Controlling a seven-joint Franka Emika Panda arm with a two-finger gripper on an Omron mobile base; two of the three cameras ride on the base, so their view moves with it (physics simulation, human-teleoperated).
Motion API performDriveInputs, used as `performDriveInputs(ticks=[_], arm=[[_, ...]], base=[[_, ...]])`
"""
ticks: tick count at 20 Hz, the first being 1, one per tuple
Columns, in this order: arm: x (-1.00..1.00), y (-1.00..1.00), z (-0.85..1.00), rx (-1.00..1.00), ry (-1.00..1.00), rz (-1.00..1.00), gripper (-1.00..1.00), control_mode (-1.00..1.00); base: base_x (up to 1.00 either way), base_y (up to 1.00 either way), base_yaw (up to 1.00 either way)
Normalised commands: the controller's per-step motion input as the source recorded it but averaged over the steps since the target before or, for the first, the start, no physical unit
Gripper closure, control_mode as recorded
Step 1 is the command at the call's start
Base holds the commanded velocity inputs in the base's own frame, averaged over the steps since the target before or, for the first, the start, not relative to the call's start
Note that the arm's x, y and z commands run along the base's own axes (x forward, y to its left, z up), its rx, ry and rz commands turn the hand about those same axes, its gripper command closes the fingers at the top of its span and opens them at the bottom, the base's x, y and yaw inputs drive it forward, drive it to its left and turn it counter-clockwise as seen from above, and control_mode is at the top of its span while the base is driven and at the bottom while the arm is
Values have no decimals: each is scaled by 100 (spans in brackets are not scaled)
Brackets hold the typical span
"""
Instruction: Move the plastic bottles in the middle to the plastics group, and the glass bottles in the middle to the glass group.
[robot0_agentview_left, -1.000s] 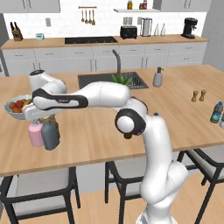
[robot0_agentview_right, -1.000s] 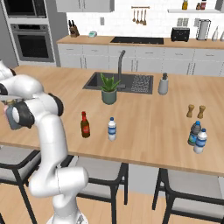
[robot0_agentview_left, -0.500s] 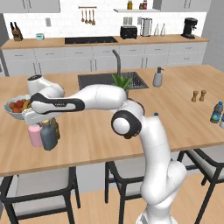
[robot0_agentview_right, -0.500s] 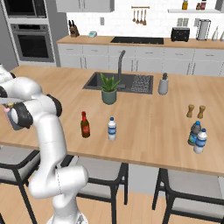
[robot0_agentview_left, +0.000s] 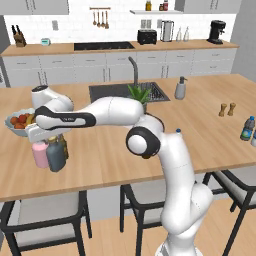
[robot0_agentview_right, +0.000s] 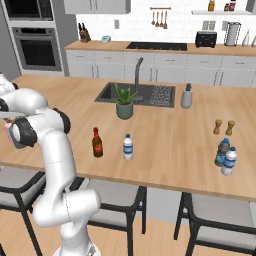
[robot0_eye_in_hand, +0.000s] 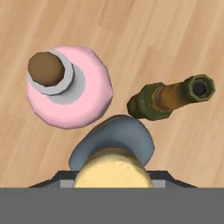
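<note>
My gripper (robot0_agentview_left: 54, 142) is shut on the neck of the grey-blue bottle (robot0_agentview_left: 56, 157), which stands upright at counter height. The pink bottle (robot0_agentview_left: 40, 154) is right beside it and the olive-brown bottle (robot0_agentview_left: 64, 145) just behind. From above, its tan cork (robot0_eye_in_hand: 113, 169) covers my fingertips, its grey-blue shoulder (robot0_eye_in_hand: 114, 140) sits between the pink bottle (robot0_eye_in_hand: 68, 94) and the olive-brown bottle (robot0_eye_in_hand: 170, 98). Mid-counter stand the dark brown red-capped bottle (robot0_agentview_right: 97, 143) and the small plastic bottle (robot0_agentview_right: 128, 148). The plastics group (robot0_agentview_right: 225, 156) is at the far right.
A fruit bowl (robot0_agentview_left: 17, 123) sits just behind the glass group. A potted plant (robot0_agentview_right: 124, 102), the sink (robot0_agentview_right: 137, 93), a soap dispenser (robot0_agentview_right: 186, 96) and two brown shakers (robot0_agentview_right: 223, 127) stand further along the counter. Stools line the near edge.
The hand has sunk slightly with the grey-blue bottle, bringing it lower beside the pink bottle. Nothing else has moved.
</note>
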Motion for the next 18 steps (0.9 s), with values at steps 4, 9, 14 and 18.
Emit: performDriveInputs(ticks=[4, 9, 14, 18], arm=[[0, 0, 0, 0, 0, 0, -100, -100], [0, 0, 0, 0, 0, 0, -100, -100], [-1, -9, 3, 0, -2, 0, -100, -100], [-27, -25, 45, 0, -1, 0, -100, -100]], base=[[0, 0, 0], [0, 0, 0], [0, 0, 0], [0, 0, 0]])
